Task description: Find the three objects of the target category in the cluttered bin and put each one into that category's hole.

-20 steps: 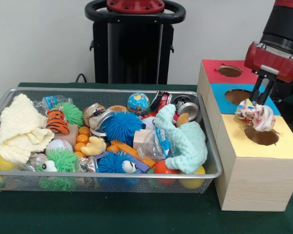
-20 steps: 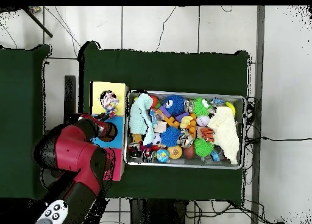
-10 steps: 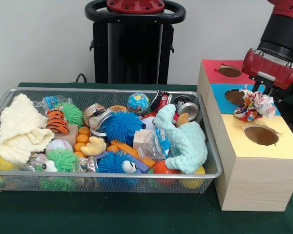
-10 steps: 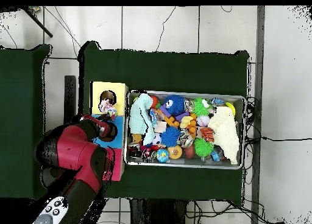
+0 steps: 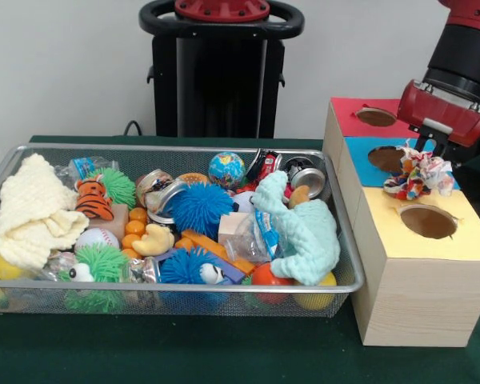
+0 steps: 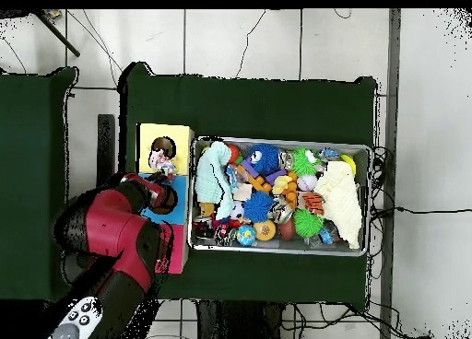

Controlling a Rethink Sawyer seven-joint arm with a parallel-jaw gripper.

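I hold the small white cloth with the many-coloured print (image 5: 418, 171) pinched in my gripper (image 5: 426, 154), the fingers mostly hidden by the bunched fabric. From above, the cloth (image 6: 165, 160) shows just past my wrist, at the seam between the blue and yellow tops. It hangs directly beneath me, over the edge of the blue-topped box (image 5: 358, 149) where that box meets the yellow-topped box (image 5: 410, 239). The hole (image 5: 388, 158) in the blue top lies just beside the cloth, partly covered by it in the front view. The yellow box's hole (image 5: 428, 221) sits a little farther off on the other side. The red-topped box (image 5: 352, 107) lies beyond the blue one.

Well off to my side is the bin (image 5: 144, 298), crowded with toys. Nearest me there is the mint-green knitted cloth (image 5: 302, 228), draped over the end of the bin closest to the boxes. Farther along lie a spiky blue ball (image 5: 200, 208) and a small globe ball (image 5: 226, 169). At the far end of the bin, well apart from me, the pale-yellow knitted cloth (image 5: 34, 212) is heaped against the rim.
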